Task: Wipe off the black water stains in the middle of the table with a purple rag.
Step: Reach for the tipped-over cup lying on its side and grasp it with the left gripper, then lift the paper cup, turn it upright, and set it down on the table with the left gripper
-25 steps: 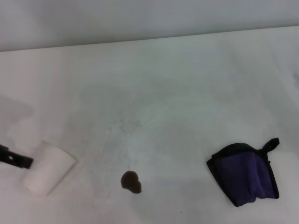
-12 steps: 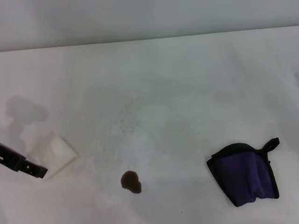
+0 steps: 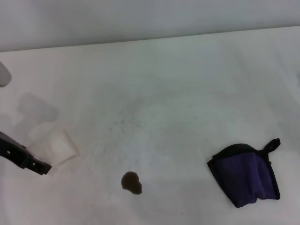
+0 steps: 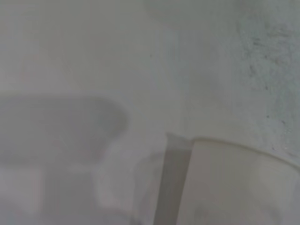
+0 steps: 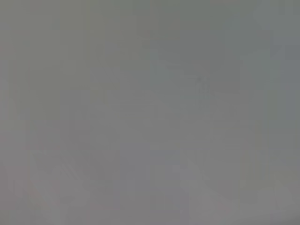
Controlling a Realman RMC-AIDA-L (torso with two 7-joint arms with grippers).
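Note:
The black water stains (image 3: 131, 183) are one small dark blot on the white table (image 3: 178, 93), near its front middle. To the right of the blot lies the purple rag (image 3: 246, 174), folded, with black edging and a loop, and nothing touches it. At the far left my left gripper (image 3: 44, 157) is open beside a white paper cup (image 3: 54, 145), with its shadow behind it. The left wrist view shows the cup's rim (image 4: 243, 150) close up. My right gripper is out of view, and the right wrist view shows only plain grey.
Faint grey speckles (image 3: 124, 124) mark the table behind the blot. The table's far edge (image 3: 150, 40) meets a pale wall.
My left gripper has turned slightly while moving down. Its shadow moved right. Blot and rag have not moved.

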